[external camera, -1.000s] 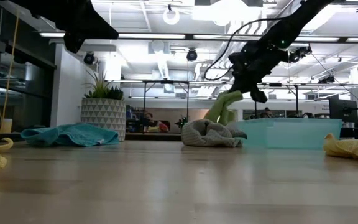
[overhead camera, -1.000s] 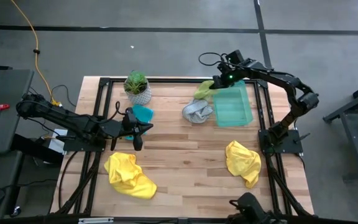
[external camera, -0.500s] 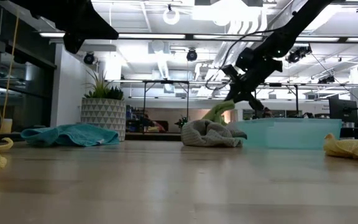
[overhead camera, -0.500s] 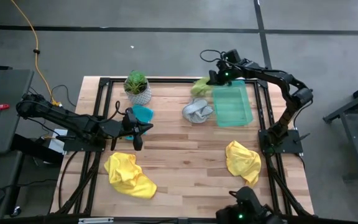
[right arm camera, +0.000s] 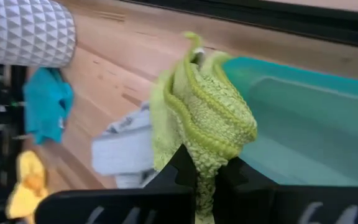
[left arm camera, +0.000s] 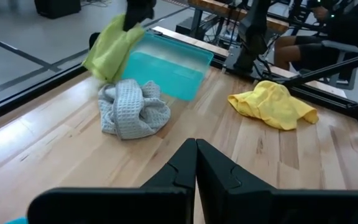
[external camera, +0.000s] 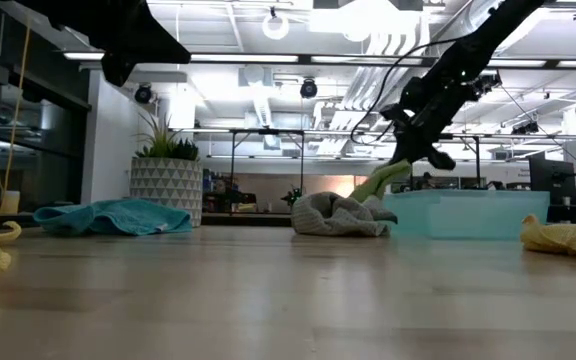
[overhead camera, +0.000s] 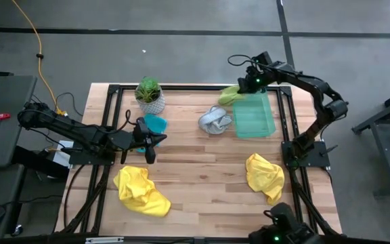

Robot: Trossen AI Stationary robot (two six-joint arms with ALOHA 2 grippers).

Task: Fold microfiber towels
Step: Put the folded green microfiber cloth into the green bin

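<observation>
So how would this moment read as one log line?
right gripper: shut on lime towel, lifted by tray | left gripper: shut, empty, waiting

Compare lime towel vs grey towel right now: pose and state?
The lime towel hangs off the table, pinched in the shut right gripper at the tray corner; the grey towel lies loose on the table beside the tray. Lime droops long; grey sits in a crumpled heap. Neither is folded.

Cut-off white handwriting on the right gripper's fingers — nothing legible anywhere.
</observation>
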